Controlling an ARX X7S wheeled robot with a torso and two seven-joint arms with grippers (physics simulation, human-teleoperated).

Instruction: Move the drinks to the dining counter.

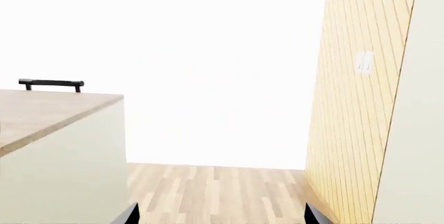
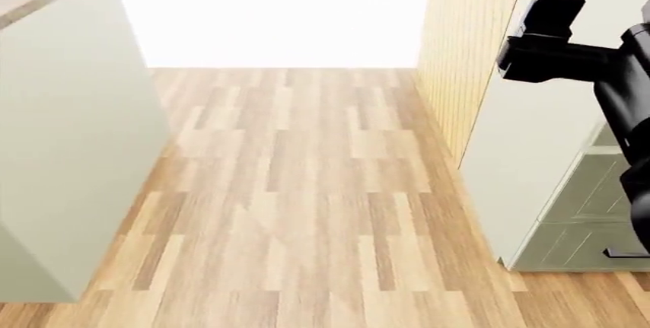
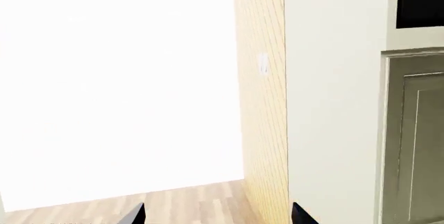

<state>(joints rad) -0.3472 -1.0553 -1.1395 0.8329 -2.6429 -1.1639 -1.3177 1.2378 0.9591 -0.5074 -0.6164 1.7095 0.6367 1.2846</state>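
No drinks show in any view. The dining counter (image 2: 71,130) stands at the left of the head view, a plain pale grey-green base under a light wood-plank top. The left wrist view shows that top (image 1: 41,112) from the side. My left gripper (image 1: 222,216) is open, its two fingertips (image 1: 132,214) far apart over bare floor with nothing between them. My right gripper (image 3: 217,216) is open too, and empty. Part of the right arm (image 2: 568,54) is raised at the right of the head view.
A slatted wooden wall (image 2: 467,39) and a pale tall cabinet panel (image 2: 528,160) line the right side, with green handled cabinet doors (image 2: 584,229) behind. Wood-plank floor (image 2: 304,191) runs between counter and wall. A black bar (image 1: 52,83) shows beyond the countertop.
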